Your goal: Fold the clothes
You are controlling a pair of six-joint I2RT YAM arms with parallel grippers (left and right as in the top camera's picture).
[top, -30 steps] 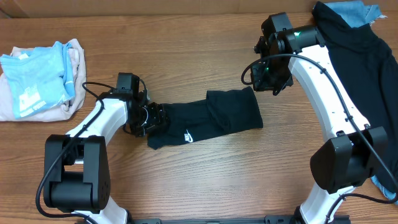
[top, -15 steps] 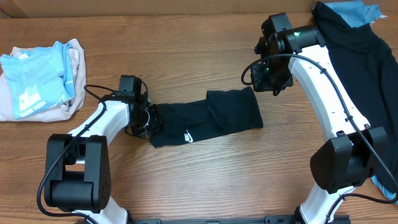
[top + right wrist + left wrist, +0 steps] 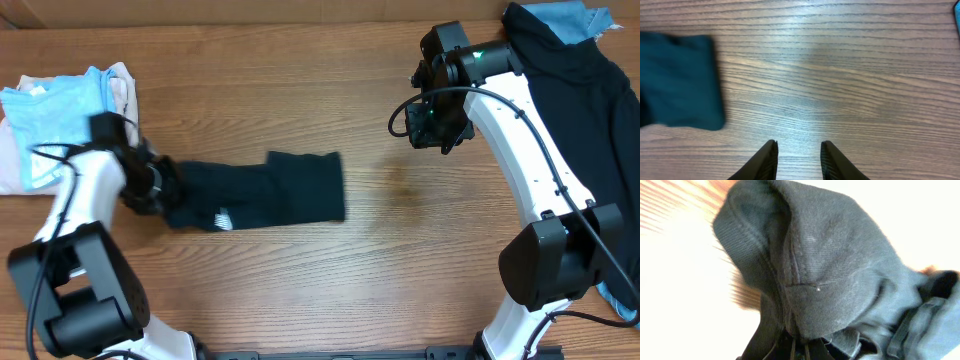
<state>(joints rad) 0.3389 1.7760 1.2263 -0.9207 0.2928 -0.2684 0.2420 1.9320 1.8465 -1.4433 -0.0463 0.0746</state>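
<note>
The clothes, a folded black T-shirt [image 3: 262,189] with a small white logo [image 3: 222,220], lie as a long strip left of the table's middle. My left gripper [image 3: 160,192] is shut on the strip's left end. In the left wrist view the bunched knit [image 3: 840,265] covers the middle of the frame and hides the fingers at the left gripper [image 3: 800,352]. My right gripper [image 3: 432,135] hangs over bare wood at the back right, well away from the shirt. In the right wrist view the right gripper [image 3: 799,160] is open and holds nothing, and the shirt's edge [image 3: 677,80] shows at the left.
A light-blue tee [image 3: 60,130] lies on a pale folded pile at the far left, close to the left arm. A large black garment [image 3: 590,110] covers the right edge, with a blue denim piece [image 3: 565,20] at its top corner.
My left gripper has shut on the black T-shirt's left end and dragged the whole strip to the left. The right arm has not moved.
</note>
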